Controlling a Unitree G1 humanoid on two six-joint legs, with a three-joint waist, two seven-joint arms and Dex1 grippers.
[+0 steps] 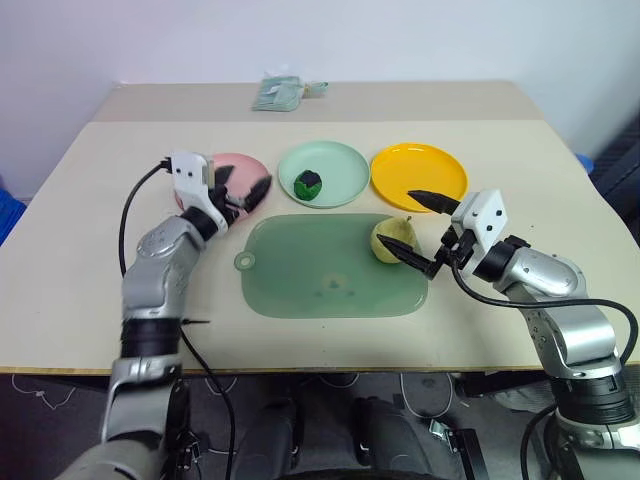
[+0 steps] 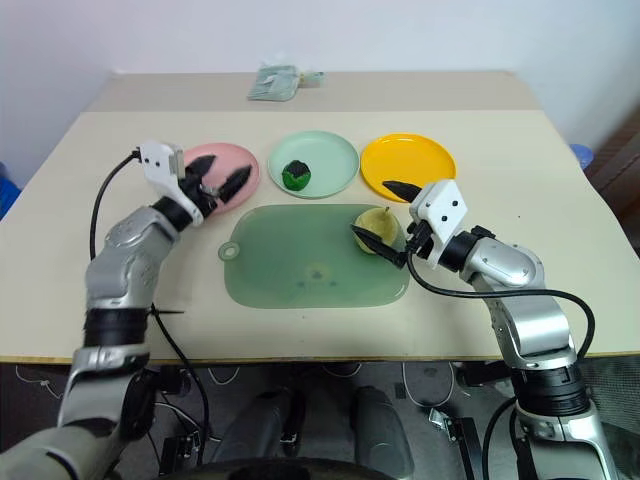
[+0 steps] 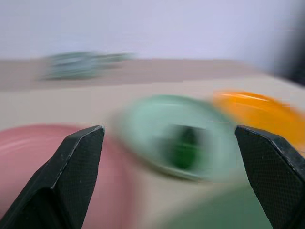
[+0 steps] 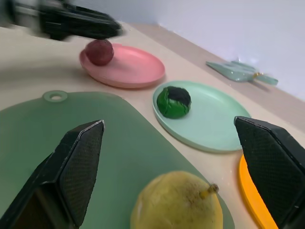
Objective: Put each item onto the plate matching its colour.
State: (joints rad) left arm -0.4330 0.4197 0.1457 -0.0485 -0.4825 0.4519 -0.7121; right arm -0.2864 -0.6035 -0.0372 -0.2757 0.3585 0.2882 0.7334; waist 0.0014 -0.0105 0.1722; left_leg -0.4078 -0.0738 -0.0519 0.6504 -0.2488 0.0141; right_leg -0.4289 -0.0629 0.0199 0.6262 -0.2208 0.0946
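Below and just beyond the parted fingers of the right hand sits the yellow pear, on the green mat's edge near the orange plate. Over the pink plate, the left hand hovers spread wide above the red ball.

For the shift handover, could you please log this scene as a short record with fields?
pear: on the mat, below and just beyond the open fingers of the right gripper
green lump: on the green plate
red ball: on the pink plate
yellow plate: empty
left gripper: open, above the pink plate
left to do: pear onto the yellow plate
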